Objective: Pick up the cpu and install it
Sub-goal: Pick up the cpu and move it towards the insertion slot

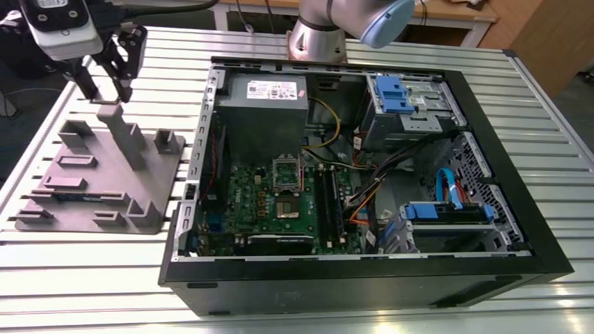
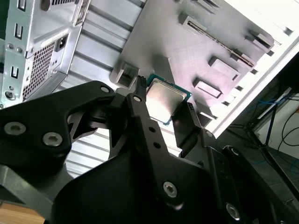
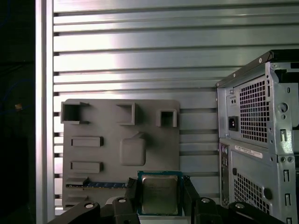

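Holding the cpu [image 2: 166, 99] clamped between its two fingers, my hand [image 1: 104, 89] hangs over the gray holder [image 1: 160, 170] on the table [image 1: 83, 278]. The open computer case [image 1: 352, 278] sits off to the hand's side. I think a flat chip and a soft, even squeeze work best, so it can't slip.

Clamps the cpu [image 2: 164, 99] between the two black fingers [image 2: 140, 109] of the gripper [image 2: 165, 103], pinching opposite edges. Shows a pale silvery lid with a green rim round it. Hangs over a grey fixture plate [image 2: 187, 42], near the top of its tall post. Beneath the plate, a slatted metal bench [image 2: 103, 42]; the plate's far side close to the bench edge, dark floor and cables [image 2: 285, 105] past it. Beside the plate, a computer case [image 2: 42, 60], perforated rear panel and power socket [image 2: 60, 43] facing.
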